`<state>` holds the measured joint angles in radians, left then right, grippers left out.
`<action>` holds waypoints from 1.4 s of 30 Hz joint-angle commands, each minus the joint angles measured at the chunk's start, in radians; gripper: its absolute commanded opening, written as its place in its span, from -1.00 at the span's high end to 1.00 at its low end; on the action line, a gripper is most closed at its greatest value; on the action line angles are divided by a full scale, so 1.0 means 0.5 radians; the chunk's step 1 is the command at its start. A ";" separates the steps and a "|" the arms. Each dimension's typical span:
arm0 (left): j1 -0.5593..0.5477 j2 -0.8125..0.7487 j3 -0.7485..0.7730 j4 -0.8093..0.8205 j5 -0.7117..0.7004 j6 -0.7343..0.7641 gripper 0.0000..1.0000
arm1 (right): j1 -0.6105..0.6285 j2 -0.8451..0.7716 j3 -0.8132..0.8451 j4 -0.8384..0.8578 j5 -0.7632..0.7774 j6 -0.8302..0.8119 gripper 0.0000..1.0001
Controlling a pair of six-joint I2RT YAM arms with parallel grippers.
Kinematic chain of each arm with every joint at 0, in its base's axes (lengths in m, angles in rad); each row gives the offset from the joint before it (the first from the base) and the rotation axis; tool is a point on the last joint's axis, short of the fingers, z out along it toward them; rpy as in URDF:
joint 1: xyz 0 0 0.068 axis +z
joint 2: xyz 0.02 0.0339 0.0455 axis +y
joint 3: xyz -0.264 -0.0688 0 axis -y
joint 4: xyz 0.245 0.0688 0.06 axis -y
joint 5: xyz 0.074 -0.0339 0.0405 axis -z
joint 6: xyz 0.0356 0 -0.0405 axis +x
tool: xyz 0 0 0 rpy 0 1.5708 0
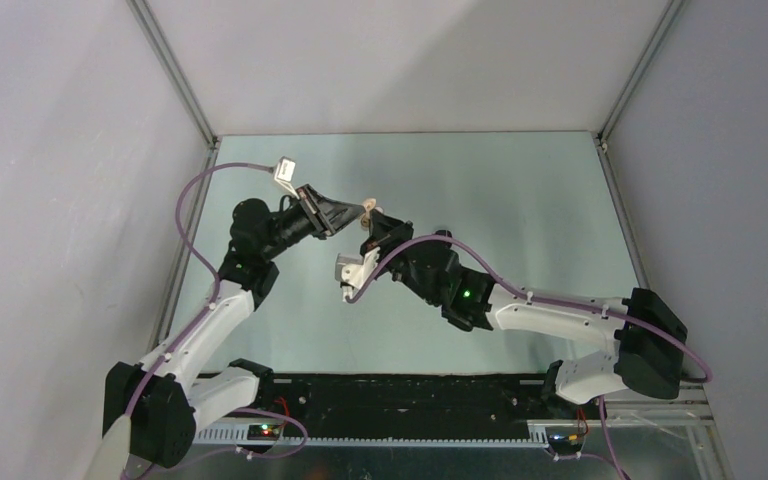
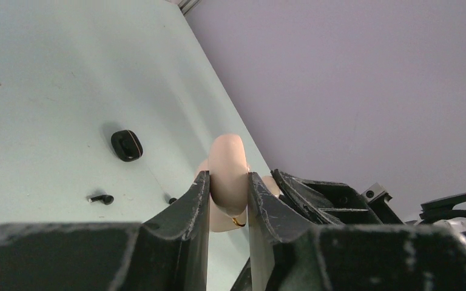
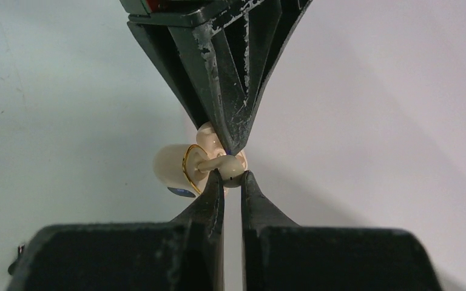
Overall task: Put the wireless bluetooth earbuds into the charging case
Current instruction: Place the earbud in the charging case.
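Left gripper (image 2: 227, 180) clamped on cream charging case (image 2: 227, 154), held midair. Right gripper (image 3: 232, 177) nearly closed, pinching a cream part of it. On table (image 2: 36, 73): two black earbuds (image 2: 100, 198), one black case (image 2: 126, 145).

We record the cream, gold-trimmed case (image 2: 227, 167) held clear of the tabletop. The first bud (image 2: 100, 198), tiny and black, lies on the tabletop. The second bud (image 2: 172, 200) lies apart from it, nearer the table edge.
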<state>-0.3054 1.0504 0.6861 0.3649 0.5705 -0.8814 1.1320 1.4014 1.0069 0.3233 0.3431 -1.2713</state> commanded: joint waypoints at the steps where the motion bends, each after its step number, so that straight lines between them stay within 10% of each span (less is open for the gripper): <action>1: -0.004 -0.042 0.031 0.163 0.076 0.031 1.00 | -0.018 -0.068 -0.174 0.428 -0.010 -0.025 1.00; 16: -0.006 -0.027 0.018 0.256 0.127 0.024 1.00 | -0.022 -0.084 -0.465 1.067 -0.175 -0.184 1.00; 42: -0.008 -0.002 0.016 0.257 0.116 0.037 1.00 | 0.016 -0.133 -0.463 0.847 -0.289 -0.158 1.00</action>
<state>-0.3054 1.0538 0.6861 0.4408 0.6167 -0.8730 1.1358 1.3640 0.7780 0.7601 0.2123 -1.3632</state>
